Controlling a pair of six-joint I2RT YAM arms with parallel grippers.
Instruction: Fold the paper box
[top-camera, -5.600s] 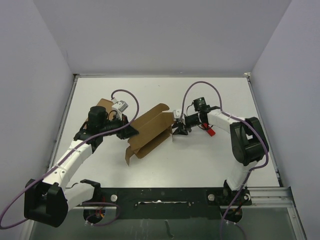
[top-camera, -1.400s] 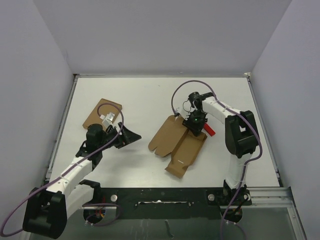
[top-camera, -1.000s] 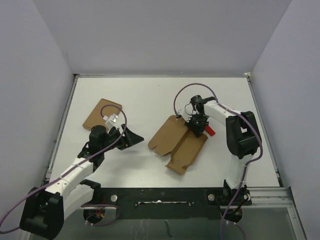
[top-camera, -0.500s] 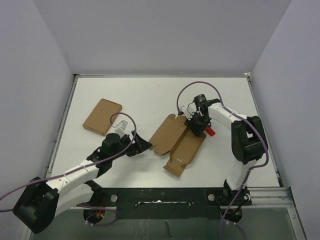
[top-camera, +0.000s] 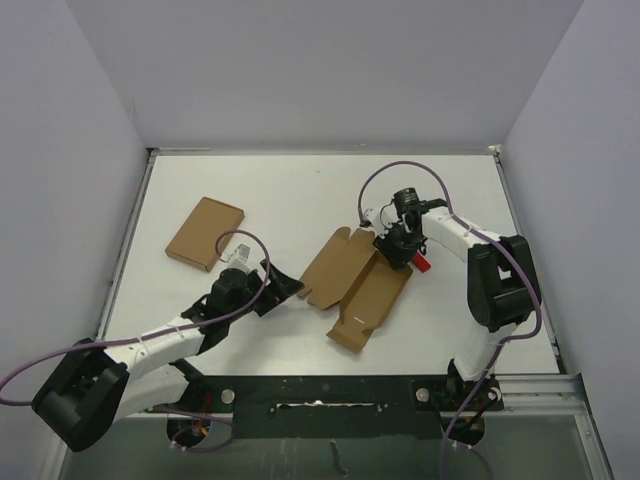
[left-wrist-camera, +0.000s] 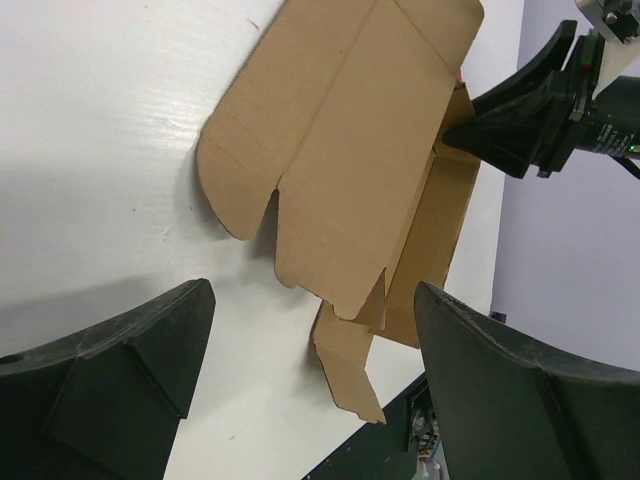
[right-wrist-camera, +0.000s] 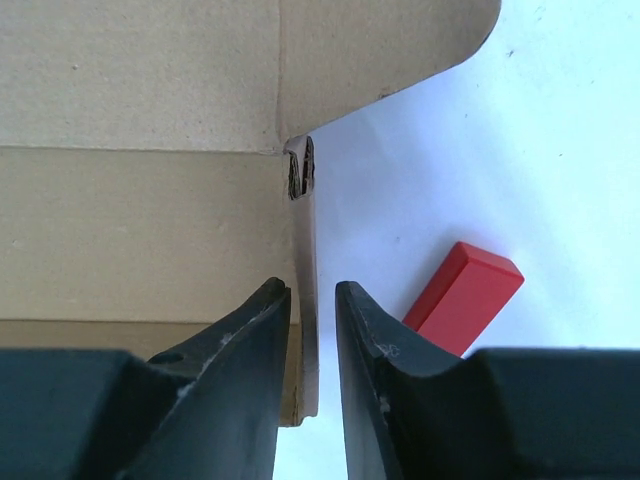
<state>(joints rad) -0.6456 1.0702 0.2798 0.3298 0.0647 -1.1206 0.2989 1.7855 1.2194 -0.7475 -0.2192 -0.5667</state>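
On the table (top-camera: 300, 190), the paper box (top-camera: 355, 288) lies centre, a small block (top-camera: 421, 264) just right, a cardboard rectangle (top-camera: 205, 233) well left.

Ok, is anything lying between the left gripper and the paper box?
No, only bare table lies between the open left gripper and the near flaps of the paper box, clearest in the left wrist view.

Paper box (right-wrist-camera: 140, 200) cropped (top, left)

I see the paper box (top-camera: 355, 285) as a plain brown cardboard sheet, not folded up yet. It lies mostly flat on the white table (top-camera: 300, 190), near the middle, turned at a slant. Its left side has rounded flaps with cuts between them. Along its right side, one thin wall stands up.
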